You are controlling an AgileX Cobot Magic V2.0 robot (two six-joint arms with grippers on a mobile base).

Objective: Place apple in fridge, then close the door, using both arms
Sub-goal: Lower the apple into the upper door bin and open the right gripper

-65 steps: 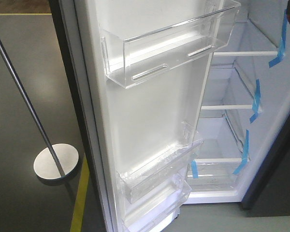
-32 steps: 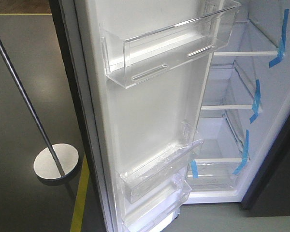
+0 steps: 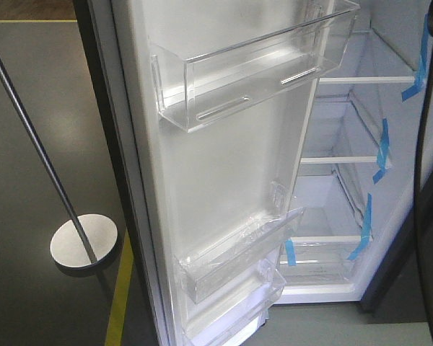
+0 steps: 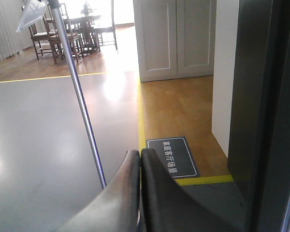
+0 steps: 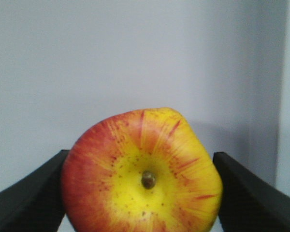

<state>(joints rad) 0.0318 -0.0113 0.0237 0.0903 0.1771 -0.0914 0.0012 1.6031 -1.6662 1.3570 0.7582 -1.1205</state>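
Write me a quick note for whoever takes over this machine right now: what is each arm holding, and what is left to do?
Right tool: shut on the apple, stem end facing the wrist camera.
Left tool: shut, empty.
The door stands wide open. The fridge shelves seen in the front view hold no apple.
Done: apple picked up, door open.
Left: set the apple on a shelf, release, pull the arm out, close the door.
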